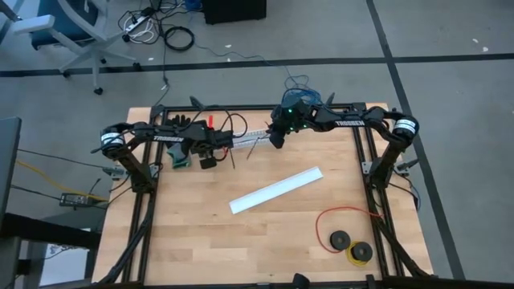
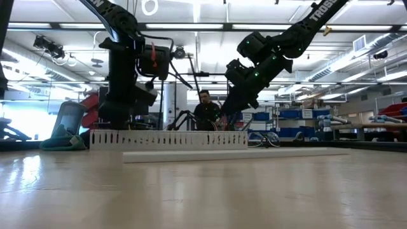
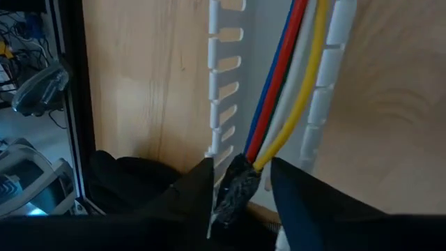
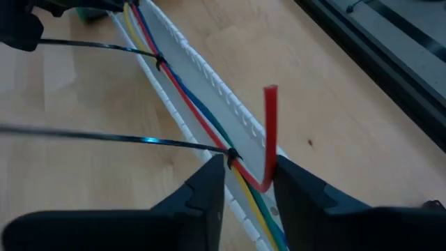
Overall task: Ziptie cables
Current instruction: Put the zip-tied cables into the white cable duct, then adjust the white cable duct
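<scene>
I see the cables (image 4: pixel 197 120) lying along the slotted white channel (image 1: pixel 255 138) near the top centre of the high frame, at the far edge of the bench (image 1: pixel 241 241). In the right wrist picture they run blue, red, yellow and green through the channel, with two black zip ties (image 4: pixel 159 61) cinched round them, tails sticking out sideways. The right claw (image 4: pixel 247 178) sits over the bundle at the nearer tie; its fingers (image 4: pixel 209 185) are slightly spread, the cables pass between them, and a red wire end stands upright in the gap. I cannot tell if either pad touches. The left claw (image 3: pixel 240 185) is at the other end of the channel, upper left of centre in the high frame; its fingers (image 3: pixel 191 192) stand apart either side of the dark wrapped end of the bundle (image 3: pixel 237 192), not visibly squeezing it. A second white channel (image 1: pixel 275 190) lies loose mid-bench. A red wire loop with black spools (image 1: pixel 349 239) is at lower right.
</scene>
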### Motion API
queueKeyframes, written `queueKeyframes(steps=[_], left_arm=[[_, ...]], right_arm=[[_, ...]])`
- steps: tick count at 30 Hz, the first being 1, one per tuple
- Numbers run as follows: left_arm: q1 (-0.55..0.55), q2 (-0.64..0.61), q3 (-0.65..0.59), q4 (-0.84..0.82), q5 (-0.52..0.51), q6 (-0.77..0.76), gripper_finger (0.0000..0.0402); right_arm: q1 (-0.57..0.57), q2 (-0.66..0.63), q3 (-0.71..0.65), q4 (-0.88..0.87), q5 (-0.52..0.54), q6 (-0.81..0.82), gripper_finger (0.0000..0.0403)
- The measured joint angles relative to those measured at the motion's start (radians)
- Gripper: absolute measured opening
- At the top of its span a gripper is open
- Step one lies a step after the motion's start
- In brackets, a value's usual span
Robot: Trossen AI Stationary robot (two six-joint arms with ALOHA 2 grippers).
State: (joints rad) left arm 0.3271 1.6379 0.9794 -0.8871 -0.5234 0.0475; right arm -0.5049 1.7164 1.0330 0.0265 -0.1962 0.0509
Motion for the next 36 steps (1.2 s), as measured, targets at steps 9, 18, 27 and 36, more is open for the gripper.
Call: queueKeyframes(steps=[9, 18, 27, 36], left_arm=[[-0.002, -0.004, 0.043, -0.133, 0.006, -0.037, 0.0198], [-0.002, -0.139, 0.077, -0.126, 0.007, -0.075, 0.0198], [0.013, -0.329, -0.065, 0.106, 0.049, 0.098, 0.0198], [0.134, -0.321, -0.193, 0.318, 0.126, 0.186, 0.0194]], right_arm=[[-0.008, 0.0, 0.0, 0.01, 0.001, -0.019, 0.0164], [-0.009, -0.041, 0.0, 0.01, -0.009, -0.029, 0.0166], [0.035, -0.189, -0.066, -0.157, -0.008, -0.011, 0.0144], [0.239, -0.195, -0.234, 0.109, -0.01, 0.104, 0.0112]])
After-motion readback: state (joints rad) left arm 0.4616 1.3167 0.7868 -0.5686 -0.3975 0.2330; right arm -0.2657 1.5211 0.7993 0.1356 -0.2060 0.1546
